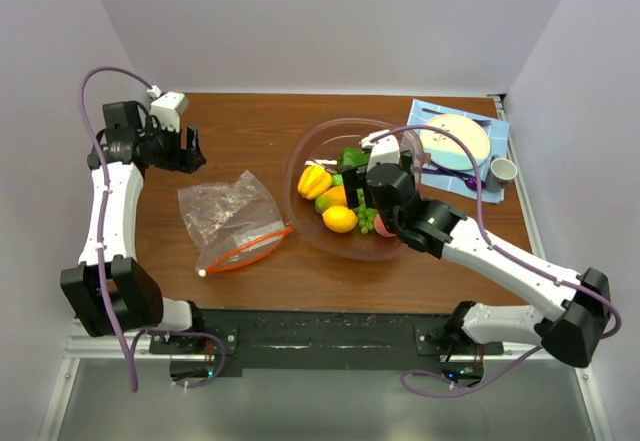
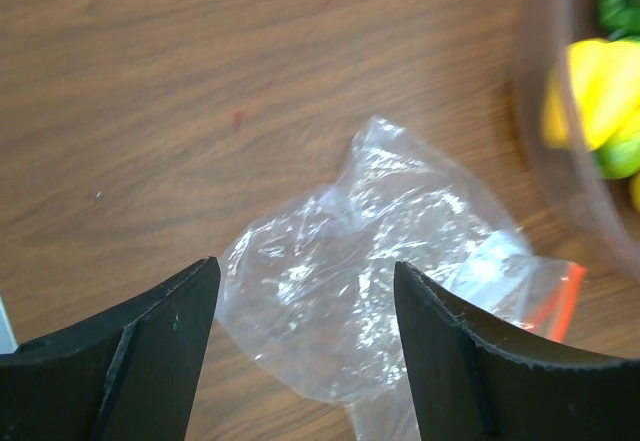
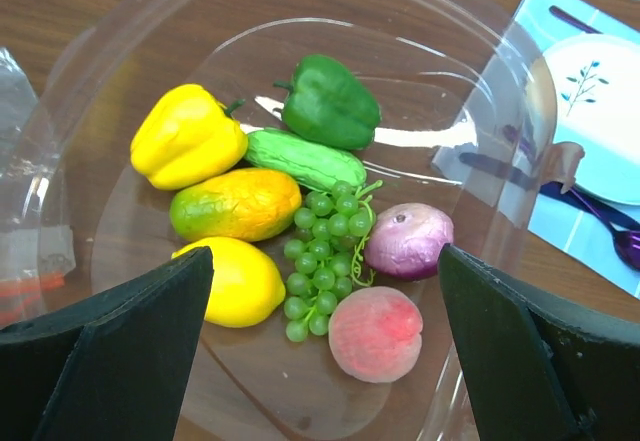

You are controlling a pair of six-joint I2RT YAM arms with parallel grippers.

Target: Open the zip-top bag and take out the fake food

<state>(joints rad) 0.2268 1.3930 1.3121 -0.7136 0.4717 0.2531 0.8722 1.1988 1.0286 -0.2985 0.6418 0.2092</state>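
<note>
The zip-top bag (image 1: 232, 219) (image 2: 370, 251) lies crumpled on the table, its orange-red zip strip (image 1: 250, 250) toward the near edge; nothing shows inside it. My left gripper (image 1: 190, 149) (image 2: 306, 264) hovers open behind and left of the bag, holding nothing. The fake food lies in a clear bowl (image 1: 300, 151) (image 3: 120, 71): yellow pepper (image 3: 185, 136), green pepper (image 3: 330, 101), cucumber (image 3: 305, 159), mango (image 3: 235, 204), lemon (image 3: 240, 281), grapes (image 3: 325, 231), purple onion (image 3: 408, 239), peach (image 3: 375, 333). My right gripper (image 1: 362, 181) (image 3: 325, 251) hangs wide open above the bowl, empty.
A blue placemat (image 1: 497, 123) at the back right carries a white plate (image 1: 455, 139) (image 3: 600, 81), a purple spoon (image 3: 625, 243) and a grey cup (image 1: 502, 171). The bowl's edge (image 2: 540, 111) lies just right of the bag. White walls enclose the table.
</note>
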